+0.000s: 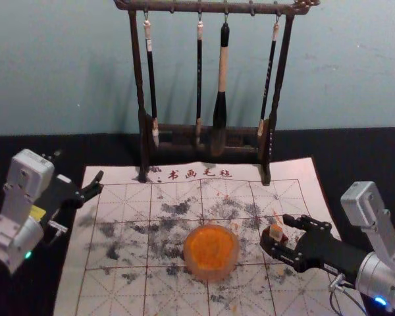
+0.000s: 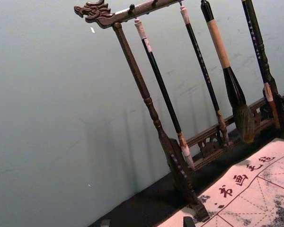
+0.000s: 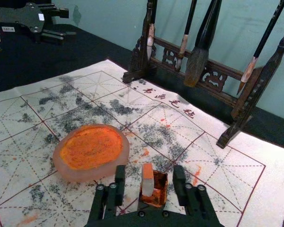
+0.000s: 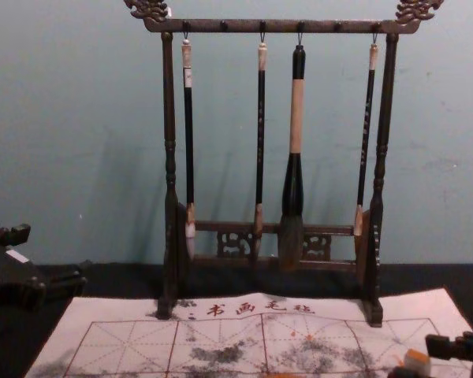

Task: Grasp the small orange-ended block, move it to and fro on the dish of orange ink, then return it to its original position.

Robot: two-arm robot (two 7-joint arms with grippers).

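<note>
Head view: nearest is the round translucent dish [image 1: 210,271] of orange ink, then your right gripper [image 1: 278,231], angled inward, fingers spread around the small, pale, orange-ended block [image 1: 276,232]; your left gripper [image 1: 78,170] hovers, fingers apart; the white mat [image 1: 306,168] reads "书画毛毡".

The small orange-ended block [image 3: 147,180] stands roughly upright, its orange end uppermost and its side pale and greyish white. It is right up against a small open box [image 3: 160,194] with orange-stained inner walls; whether its foot sits inside cannot be told. To its left, apart from it, the round dish [image 3: 75,176] lies flat on the grid-printed mat [image 3: 244,168]. The dish has a translucent, pinkish rim and holds bright orange ink [image 3: 92,146] with an uneven, streaky surface.
</note>
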